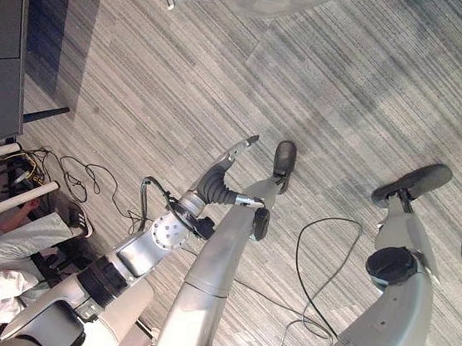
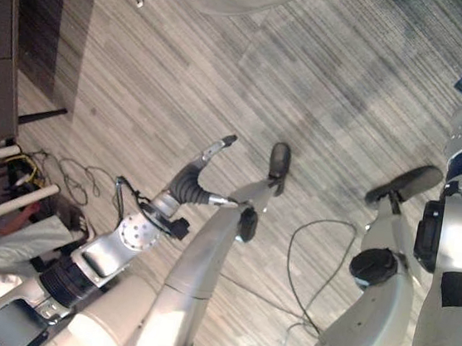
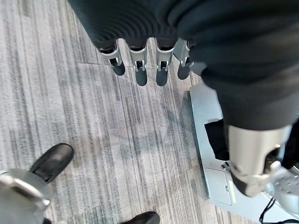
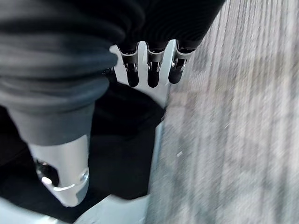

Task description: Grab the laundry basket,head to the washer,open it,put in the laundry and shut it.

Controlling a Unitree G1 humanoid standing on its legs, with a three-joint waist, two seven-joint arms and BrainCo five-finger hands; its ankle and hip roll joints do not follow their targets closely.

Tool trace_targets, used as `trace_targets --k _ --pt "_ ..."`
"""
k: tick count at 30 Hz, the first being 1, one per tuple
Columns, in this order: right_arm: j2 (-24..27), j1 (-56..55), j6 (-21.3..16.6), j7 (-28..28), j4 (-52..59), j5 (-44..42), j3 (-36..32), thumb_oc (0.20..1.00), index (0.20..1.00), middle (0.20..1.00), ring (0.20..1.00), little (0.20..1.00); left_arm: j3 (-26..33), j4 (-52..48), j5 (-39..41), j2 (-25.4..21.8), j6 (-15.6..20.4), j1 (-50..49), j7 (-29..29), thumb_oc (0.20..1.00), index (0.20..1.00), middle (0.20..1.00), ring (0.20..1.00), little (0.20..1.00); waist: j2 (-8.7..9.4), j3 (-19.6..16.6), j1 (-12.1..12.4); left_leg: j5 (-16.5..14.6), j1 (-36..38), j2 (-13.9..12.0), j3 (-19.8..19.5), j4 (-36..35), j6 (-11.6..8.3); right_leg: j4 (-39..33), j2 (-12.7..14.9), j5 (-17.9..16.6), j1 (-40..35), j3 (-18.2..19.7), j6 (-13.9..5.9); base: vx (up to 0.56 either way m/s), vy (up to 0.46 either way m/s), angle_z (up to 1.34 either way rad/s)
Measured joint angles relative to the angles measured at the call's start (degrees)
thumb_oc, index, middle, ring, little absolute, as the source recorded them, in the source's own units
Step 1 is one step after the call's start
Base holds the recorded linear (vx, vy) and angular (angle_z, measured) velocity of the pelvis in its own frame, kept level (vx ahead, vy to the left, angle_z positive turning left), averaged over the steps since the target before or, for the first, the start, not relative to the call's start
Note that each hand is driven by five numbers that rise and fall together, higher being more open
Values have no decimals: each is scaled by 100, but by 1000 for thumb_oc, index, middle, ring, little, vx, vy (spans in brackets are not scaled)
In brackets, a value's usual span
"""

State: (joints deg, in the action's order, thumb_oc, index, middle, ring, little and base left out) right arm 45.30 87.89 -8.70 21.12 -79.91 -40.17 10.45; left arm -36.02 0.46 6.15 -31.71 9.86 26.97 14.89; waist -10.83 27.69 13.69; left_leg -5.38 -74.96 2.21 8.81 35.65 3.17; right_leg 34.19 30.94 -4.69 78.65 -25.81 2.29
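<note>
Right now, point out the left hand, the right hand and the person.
left hand [image 3: 140, 65]: left wrist view, on a finger.
right hand [image 4: 152, 70]: right wrist view, on a finger.
person [image 1: 11, 269]: left eye view, on the white sleeve.

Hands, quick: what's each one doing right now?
Left hand: open, fingers straight, holding nothing.
Right hand: open, fingers straight, holding nothing.

Even, fairly bright indoor light falls on the striped carpet floor [image 1: 348, 94], with soft, diffuse darker patches across it. The dark cabinet [image 1: 0, 38] throws a dim band beside itself. The right wrist view looks smeared, perhaps motion blur; the head views bend slightly at their edges.
</note>
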Motion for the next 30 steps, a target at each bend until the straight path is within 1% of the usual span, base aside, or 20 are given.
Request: trace_targets --k 3,7,9,15,16,17,18,20,21,22,25,30 --pt "41 123 -10 -7 36 -90 24 1000 1000 1000 1000 1000 228 -80 22 -54 1 -19 10 1000 1000 1000 1000 1000 0 0 30 29 -65 5 -36 -17 -43 82 11 60 91 1 36 9 -45 6" --pt "161 252 -8 -4 18 -191 85 1000 1000 1000 1000 1000 406 -433 67 -179 22 -22 34 1000 1000 1000 1000 1000 0 0 13 69 -190 -2 -45 -39 -68 104 7 72 239 -3 58 12 -50 2" --pt "307 273 -9 -4 -8 -204 106 1000 1000 1000 1000 1000 536 -548 78 -179 115 -20 76 1000 1000 1000 1000 1000 0 0 -14 72 -259 -4 -51 -31 -74 147 12 85 318 8 74 10 -47 2" --pt "380 307 -8 -5 -42 -236 131 1000 1000 1000 1000 1000 586 -618 233 -180 140 -20 97 1000 1000 1000 1000 1000 -1 -1 -86 75 -292 -15 -48 -30 -78 156 3 96 358 10 82 7 -16 0" --pt "378 329 -8 -6 -45 -238 133 922 922 922 922 922 584 -618 234 -180 140 -20 96 1000 1000 1000 1000 1000 -1 -1 -87 77 -292 -19 -47 -32 -81 156 1 97 361 11 84 0 0 0" --pt "378 329 -8 -5 -45 -239 151 605 605 605 605 605 584 -618 234 -182 140 -20 96 1000 1000 1000 1000 1000 -1 -1 -87 78 -292 -20 -47 -31 -83 157 0 97 363 11 85 16 -30 0" --pt "378 329 -7 -6 -45 -240 218 435 435 435 435 435 584 -618 234 -182 140 -20 96 1000 1000 1000 1000 1000 -1 -1 -87 78 -292 -21 -44 -30 -83 157 1 97 365 11 86 0 0 0" --pt "361 329 -7 -19 -42 -240 259 376 376 376 376 376 589 -619 238 -182 140 -19 90 1000 1000 1000 1000 1000 -1 -1 -92 78 -293 -24 -40 -28 -83 159 -3 95 367 15 88 0 0 0" --pt "360 329 -7 -21 -42 -240 258 304 304 304 304 304 590 -621 242 -183 141 -20 81 1000 1000 1000 1000 1000 -1 -1 -92 79 -291 -24 -39 -29 -84 159 -2 94 367 16 89 0 0 0" --pt "359 330 -8 -21 -41 -240 258 200 200 200 200 200 592 -635 247 -185 141 -20 74 1000 1000 1000 1000 1000 -1 -1 -97 80 -289 -24 -40 -31 -85 160 -3 94 367 17 90 0 0 0" --pt "338 330 -10 -35 -37 -241 262 200 200 200 200 200 613 -734 286 -194 160 -19 67 1000 1000 1000 1000 1000 -1 -1 -119 82 -279 -23 -38 -32 -84 163 -3 92 358 19 91 0 0 0" --pt "151 345 -13 -165 34 -269 267 200 200 200 200 200 684 -838 292 -241 194 -22 32 1000 1000 1000 1000 1000 0 -1 -177 106 -195 -19 -25 -71 -98 161 0 85 312 41 101 0 0 0"
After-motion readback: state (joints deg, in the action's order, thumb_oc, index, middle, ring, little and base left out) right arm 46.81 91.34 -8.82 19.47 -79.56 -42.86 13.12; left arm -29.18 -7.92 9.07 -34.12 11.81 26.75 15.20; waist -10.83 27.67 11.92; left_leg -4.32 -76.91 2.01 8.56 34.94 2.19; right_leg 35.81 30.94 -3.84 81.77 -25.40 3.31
